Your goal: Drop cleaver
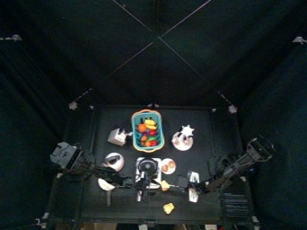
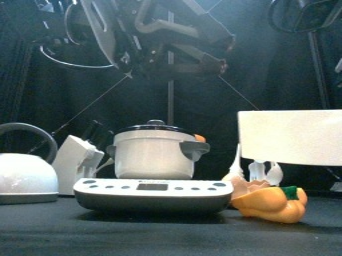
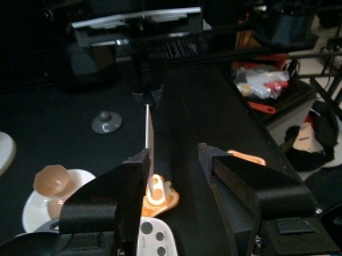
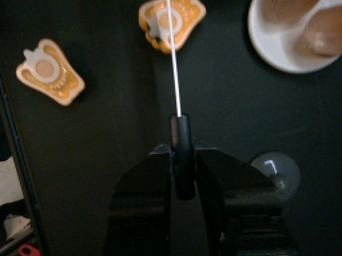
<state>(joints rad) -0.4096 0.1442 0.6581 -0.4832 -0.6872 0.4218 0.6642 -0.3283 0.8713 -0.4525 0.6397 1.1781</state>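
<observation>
The cleaver shows edge-on in the right wrist view as a thin bright blade (image 4: pixel 175 70) with a black handle (image 4: pixel 178 135). My right gripper (image 4: pixel 178 152) is shut on that handle and holds the cleaver above the table. In the front view the blade is a broad white rectangle (image 2: pixel 289 136) hanging at the right. In the left wrist view the blade's edge (image 3: pixel 146 140) runs down between the jaws of my left gripper (image 3: pixel 174 168), close to one jaw. The left jaws stand apart, with a wide gap on the blade's other side.
A green basket (image 1: pixel 135 124) of fruit stands mid-table. The front view shows a white kettle (image 2: pixel 24 172), a lidded pot (image 2: pixel 154 150) on a flat scale (image 2: pixel 147 192) and a yellow toy (image 2: pixel 274 200). Below the cleaver lie two orange toys (image 4: pixel 51 72) and a white bowl (image 4: pixel 301 35).
</observation>
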